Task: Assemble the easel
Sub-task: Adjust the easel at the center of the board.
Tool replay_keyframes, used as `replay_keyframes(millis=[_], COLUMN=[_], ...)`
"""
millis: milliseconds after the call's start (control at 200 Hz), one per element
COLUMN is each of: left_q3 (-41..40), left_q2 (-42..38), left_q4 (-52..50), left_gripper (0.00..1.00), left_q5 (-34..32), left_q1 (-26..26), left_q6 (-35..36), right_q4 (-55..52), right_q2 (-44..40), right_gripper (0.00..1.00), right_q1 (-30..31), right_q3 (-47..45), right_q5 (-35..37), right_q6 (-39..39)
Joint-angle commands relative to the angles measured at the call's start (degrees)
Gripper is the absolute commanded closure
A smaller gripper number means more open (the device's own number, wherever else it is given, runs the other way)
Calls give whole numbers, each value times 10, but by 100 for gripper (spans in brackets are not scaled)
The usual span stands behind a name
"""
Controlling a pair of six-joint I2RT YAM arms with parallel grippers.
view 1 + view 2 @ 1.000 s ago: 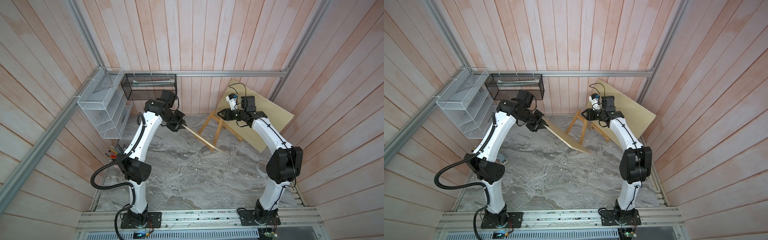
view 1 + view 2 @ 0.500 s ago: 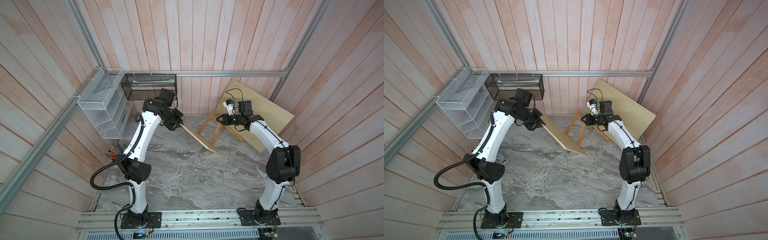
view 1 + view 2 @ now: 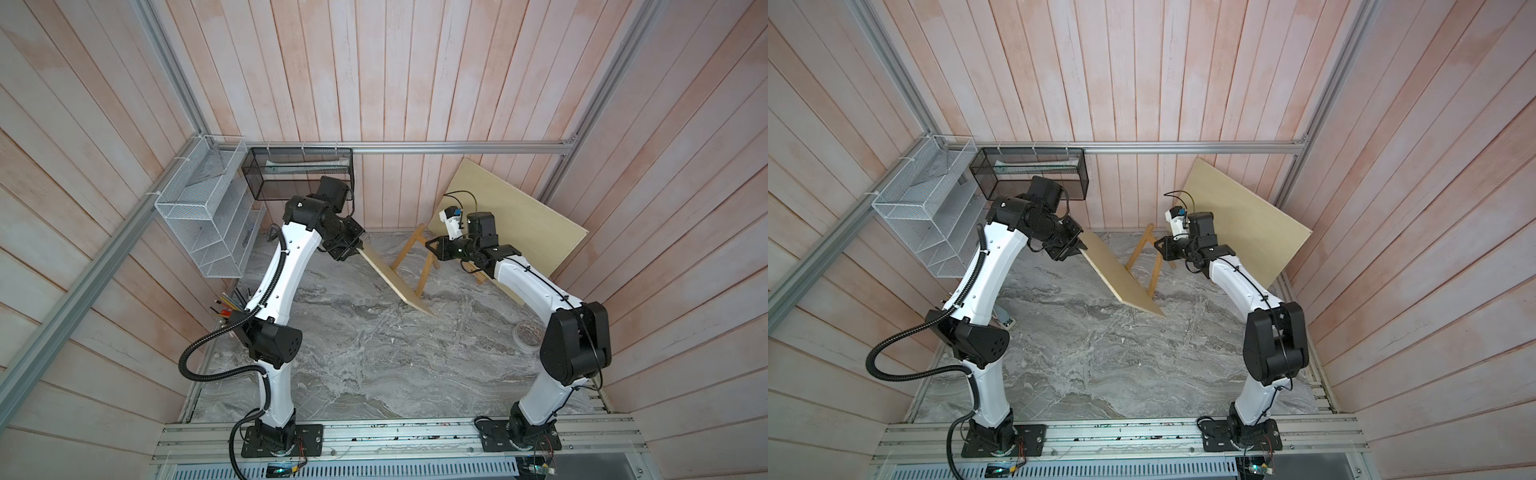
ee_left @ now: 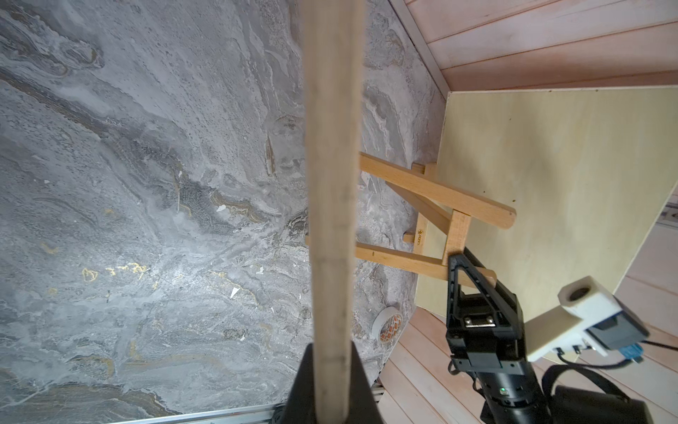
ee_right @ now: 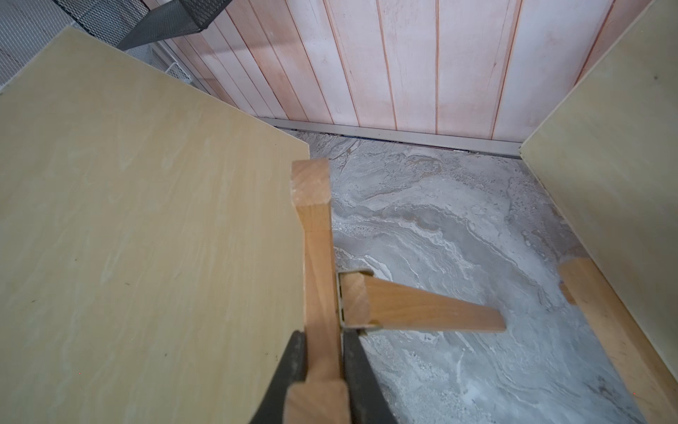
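Observation:
The easel (image 3: 424, 272), a small honey-brown slat frame, stands at the back of the marble floor in both top views (image 3: 1156, 274). My right gripper (image 5: 321, 337) is shut on a slat (image 5: 318, 257) near the easel's top, beside the metal hinge of the rear prop leg (image 5: 422, 306). The left wrist view shows that gripper (image 4: 458, 264) on the easel (image 4: 433, 191). My left gripper (image 4: 330, 352) is shut on the edge of a pale plywood board (image 4: 332, 183). The board (image 3: 395, 282) slopes down in front of the easel, and its far corner looks low over the floor.
A second plywood board (image 3: 511, 224) leans against the back right wall behind the easel. A white wire rack (image 3: 208, 216) and a black mesh basket (image 3: 299, 174) hang at the back left. A tape roll (image 3: 525, 334) lies near the right wall, and pens (image 3: 228, 305) stand at the left.
My right gripper moved left onto the easel's top and closed on the slat. The left arm shifted the held board slightly left.

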Motion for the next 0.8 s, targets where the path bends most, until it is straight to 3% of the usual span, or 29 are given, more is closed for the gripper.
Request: replay_keyframes(millis=[0, 225, 525, 795], left_q3=[9, 8, 9, 10], left_q2=[-5, -2, 21, 28], left_q4=[25, -1, -18, -22], left_gripper=[100, 100, 100, 100], left_q5=[7, 13, 7, 4], left_q1=[-5, -18, -40, -44], left_q6=[-13, 0, 11, 10], right_q4=[-95, -105, -98, -99], right_q2=[-7, -17, -8, -21], right_gripper=[90, 85, 56, 47], right_q1=[53, 65, 53, 32], right_q3=[-47, -68, -56, -35], right_q5=[-55, -31, -22, -19], right_q6=[97, 108, 110, 92])
